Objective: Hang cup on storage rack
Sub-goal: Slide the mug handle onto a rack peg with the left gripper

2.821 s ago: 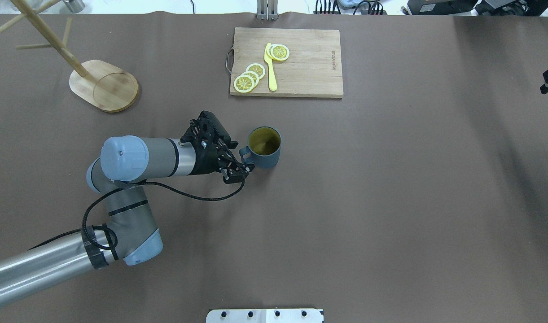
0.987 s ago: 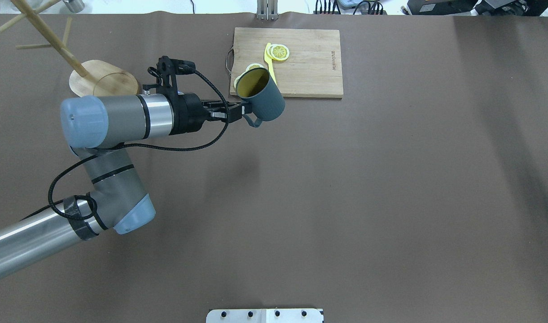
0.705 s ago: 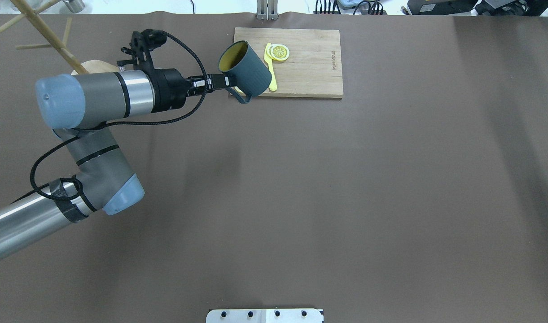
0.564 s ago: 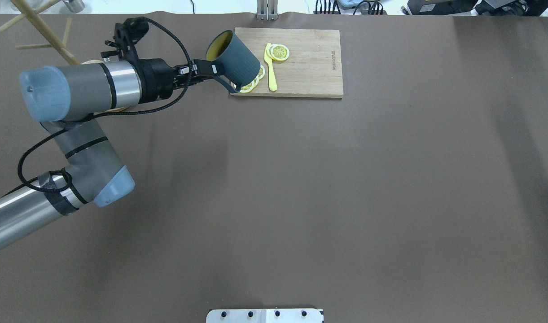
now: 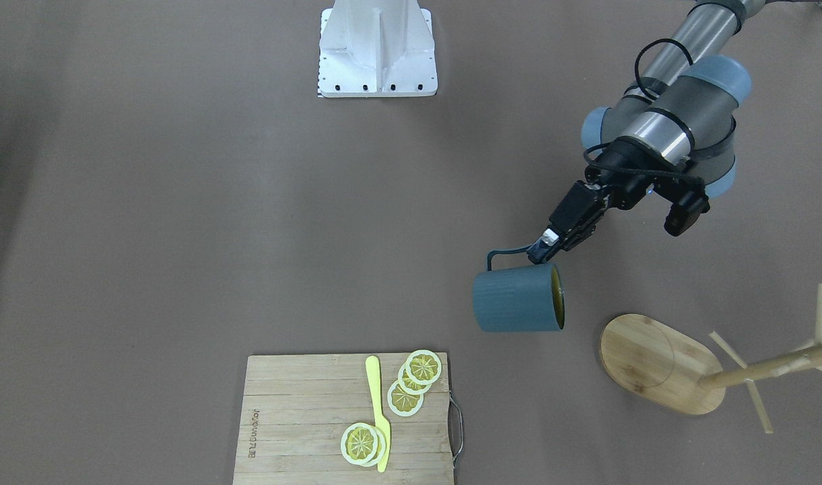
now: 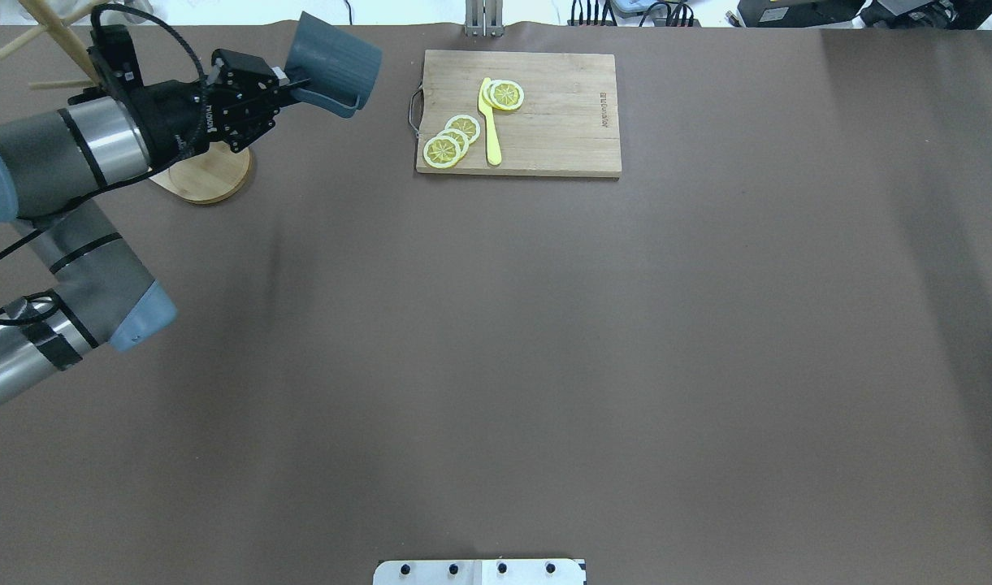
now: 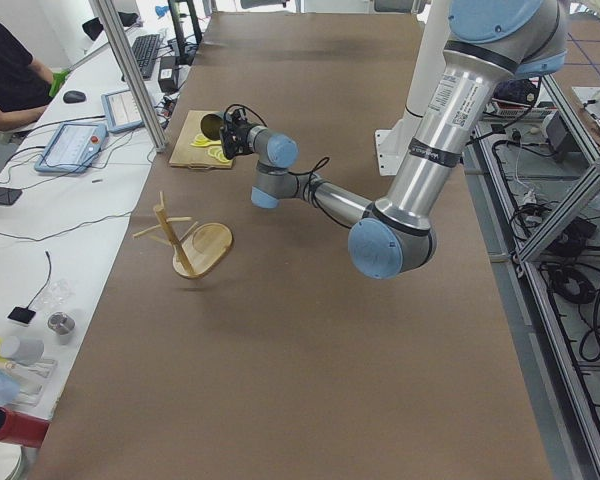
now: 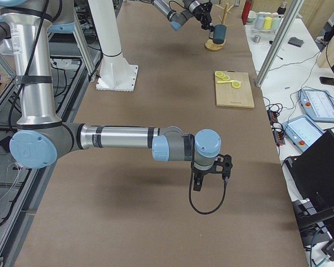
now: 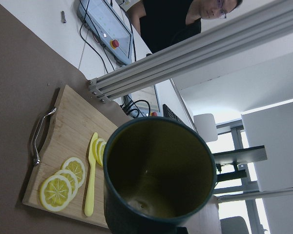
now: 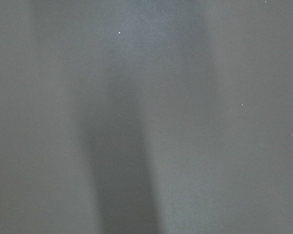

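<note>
- Grip: the left gripper (image 5: 542,250) is pinched on the teal mug's loop handle, near the mug's mouth end.
- Mug: it hangs in the air on its side, mouth toward the bamboo mug tree (image 5: 653,364). It sits between that tree and the cutting board (image 5: 296,404), over the far left part of the table as the robot faces it.
- Slip risk: the hold is a small one at one end, so the mug could swing or slide in the pinch as the wrist turns.
- Hanging risk: the handle points toward the robot, not toward the pegs (image 5: 759,408). Threading a thin peg needs a re-aim, and a miss could drop the mug or tip the light tree.
- Views: the front-facing view shows the oval base and pegs whole, with a gap between mug and base, while overhead the arm covers most of that base.
- Wrist view: it shows the yellow-green inside, lemon slices (image 9: 63,183) and a yellow knife (image 9: 90,180), but no tree.
- Right gripper (image 8: 211,169): it shows only from the table's end, well apart, and I cannot tell whether it is spread or pressed together.
</note>
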